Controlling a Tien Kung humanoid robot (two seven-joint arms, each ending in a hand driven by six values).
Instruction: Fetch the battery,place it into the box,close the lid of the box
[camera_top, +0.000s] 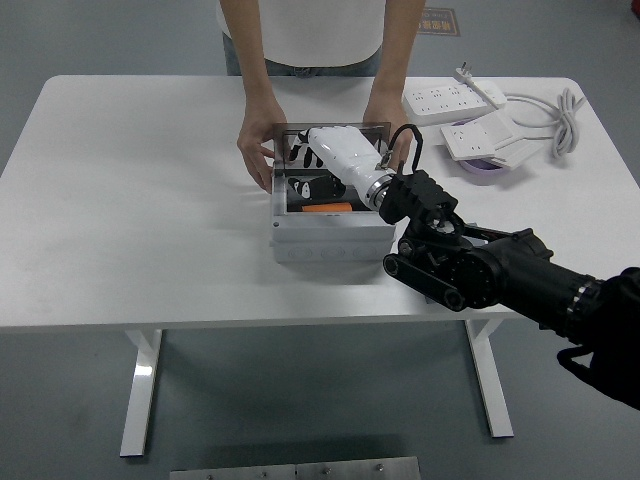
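The orange battery (322, 208) lies inside the box (330, 240), just below the right hand (335, 155). That hand hangs above the box with fingers loosely spread, holding nothing. A person's hands (258, 150) grip the box's far corners.

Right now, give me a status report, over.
Right hand open at the raised lid. Battery lies in the box. Person's hands hold the box's far corners.

A white table (130, 200) on white legs stood on a grey floor (60, 400), evenly lit; white power strips (455, 98) and a coiled cable (560, 120) lay at its far right corner
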